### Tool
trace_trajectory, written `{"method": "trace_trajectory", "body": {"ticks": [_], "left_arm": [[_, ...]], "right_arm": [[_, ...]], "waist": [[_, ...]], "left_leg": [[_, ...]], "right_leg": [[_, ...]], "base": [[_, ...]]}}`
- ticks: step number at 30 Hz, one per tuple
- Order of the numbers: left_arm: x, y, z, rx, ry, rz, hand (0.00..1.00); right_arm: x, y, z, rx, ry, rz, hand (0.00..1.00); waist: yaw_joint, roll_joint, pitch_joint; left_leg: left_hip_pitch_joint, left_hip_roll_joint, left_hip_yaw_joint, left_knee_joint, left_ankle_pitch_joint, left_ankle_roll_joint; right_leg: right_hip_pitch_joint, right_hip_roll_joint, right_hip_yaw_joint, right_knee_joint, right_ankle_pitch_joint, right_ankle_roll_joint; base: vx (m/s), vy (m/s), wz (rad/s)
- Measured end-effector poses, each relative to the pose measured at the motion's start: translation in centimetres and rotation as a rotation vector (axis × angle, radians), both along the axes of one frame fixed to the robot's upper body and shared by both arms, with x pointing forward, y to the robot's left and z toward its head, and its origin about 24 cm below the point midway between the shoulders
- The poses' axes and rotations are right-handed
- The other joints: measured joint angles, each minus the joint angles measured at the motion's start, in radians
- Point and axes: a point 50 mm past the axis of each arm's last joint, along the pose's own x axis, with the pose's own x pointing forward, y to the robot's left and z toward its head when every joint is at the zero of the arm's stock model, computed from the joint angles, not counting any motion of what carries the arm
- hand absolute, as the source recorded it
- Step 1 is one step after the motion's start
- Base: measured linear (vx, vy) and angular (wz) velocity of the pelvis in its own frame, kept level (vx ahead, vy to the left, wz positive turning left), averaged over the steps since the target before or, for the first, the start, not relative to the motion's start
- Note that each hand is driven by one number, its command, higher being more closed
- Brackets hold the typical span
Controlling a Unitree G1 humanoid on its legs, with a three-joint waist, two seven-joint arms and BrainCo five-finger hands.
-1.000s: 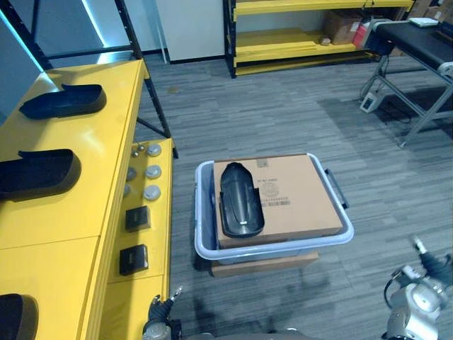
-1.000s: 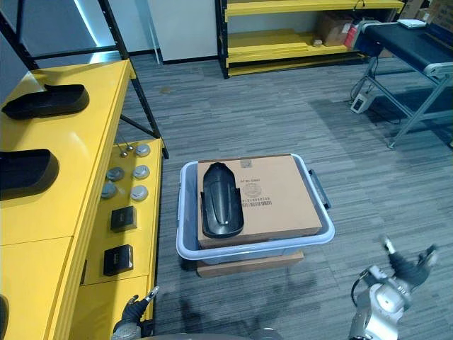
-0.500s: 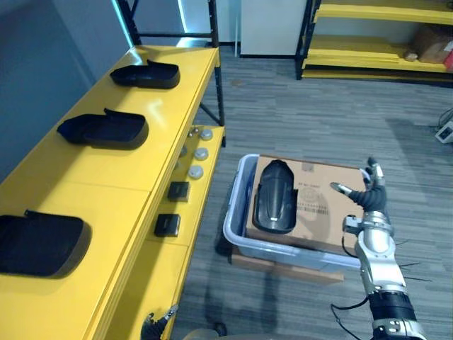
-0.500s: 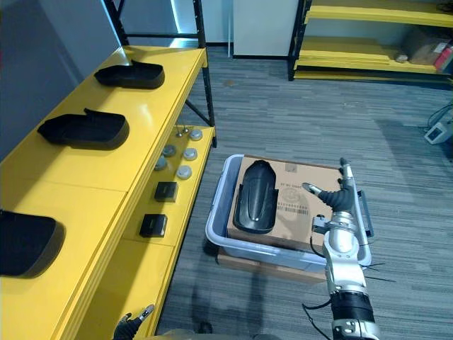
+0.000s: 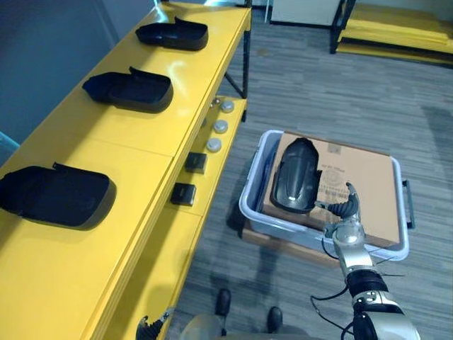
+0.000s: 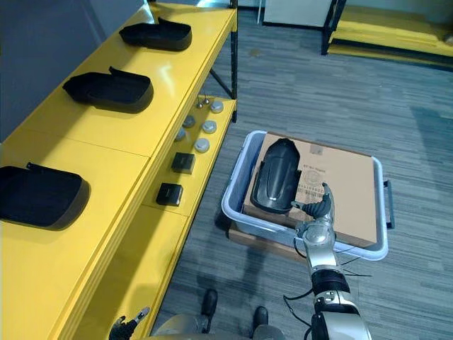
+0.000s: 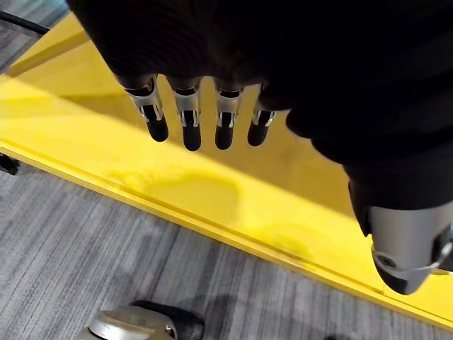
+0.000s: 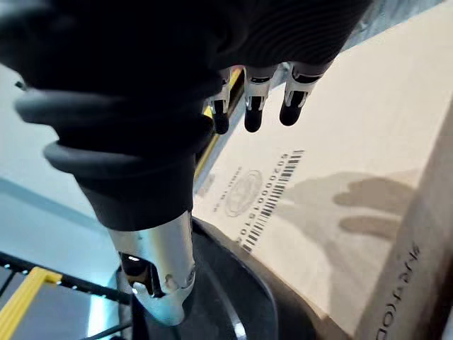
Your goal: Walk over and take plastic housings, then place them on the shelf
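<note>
Plastic housing [image 5: 297, 176], black: lies on the cardboard box [image 5: 361, 180] inside a grey bin [image 5: 249, 205], beside the yellow shelf [image 5: 141, 142]. Three more housings [image 5: 129, 88] sit on the shelf top. Right hand [image 5: 345, 210]: above the box, just beside the housing, fingers straight, holding nothing. Left hand [image 7: 248, 42]: low by the shelf edge, fingers relaxed, empty.

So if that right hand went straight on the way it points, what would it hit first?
Probably the top of the cardboard box: the open right hand points across it, with the black plastic housing just off to its thumb side. Its height above the box is hard to judge.
</note>
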Motion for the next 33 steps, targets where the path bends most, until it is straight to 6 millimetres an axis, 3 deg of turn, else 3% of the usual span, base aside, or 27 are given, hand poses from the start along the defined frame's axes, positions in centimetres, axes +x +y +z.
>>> {"method": "trace_trajectory", "body": {"ticks": [5,6,13,23,26,33], "left_arm": [[0.6,-0.1,0.3,0.003,-0.037,-0.005,0.0],[0.6,-0.1,0.3,0.003,-0.041,-0.004,0.0],[1.7,-0.6,0.4,-0.024,-0.075,0.015,0.0],[1.9,-0.7,0.3,-0.03,-0.077,0.017,0.0],[1.9,-0.7,0.3,-0.031,-0.075,0.017,0.0],[2.7,-0.7,0.8,-0.025,-0.108,0.013,0.0]], "right_arm": [[1.1,0.0,0.4,0.035,-0.004,-0.035,0.0],[1.4,-0.2,0.7,0.047,-0.018,-0.056,1.0],[3.2,-2.4,3.4,0.077,-0.083,-0.127,1.0],[3.4,-1.7,2.9,0.154,-0.081,-0.108,1.0],[2.7,-0.7,1.4,0.183,-0.048,-0.093,1.0],[0.2,-0.2,0.6,0.183,-0.115,-0.137,1.0]], "waist": [[-0.002,0.005,0.038],[-0.001,0.005,0.043],[0.021,0.005,0.089],[0.021,0.003,0.091],[0.021,0.002,0.091],[0.018,-0.002,0.089]], "left_leg": [[-0.011,-0.003,0.003,0.001,0.0,0.0],[-0.015,-0.003,0.003,0.001,0.0,0.0],[-0.026,-0.007,0.003,0.002,0.0,0.0],[-0.012,-0.013,0.005,-0.001,0.0,0.0],[0.01,-0.013,0.005,-0.005,0.0,0.0],[0.042,-0.014,0.004,-0.02,0.0,0.0]], "right_leg": [[-0.003,0.0,-0.004,-0.011,0.001,0.001],[-0.007,0.0,-0.004,-0.011,0.001,0.001],[-0.017,-0.006,-0.001,-0.011,0.005,0.006],[-0.007,-0.013,0.006,-0.011,0.01,0.006],[0.013,-0.014,0.007,-0.012,0.01,0.006],[0.04,-0.016,0.004,-0.015,0.01,0.007]], "base": [[0.08,-0.014,0.01],[0.04,-0.001,0.0],[-0.01,0.006,0.01],[-0.04,0.011,-0.01],[-0.03,0.001,-0.01],[-0.01,-0.001,0.0]]}}
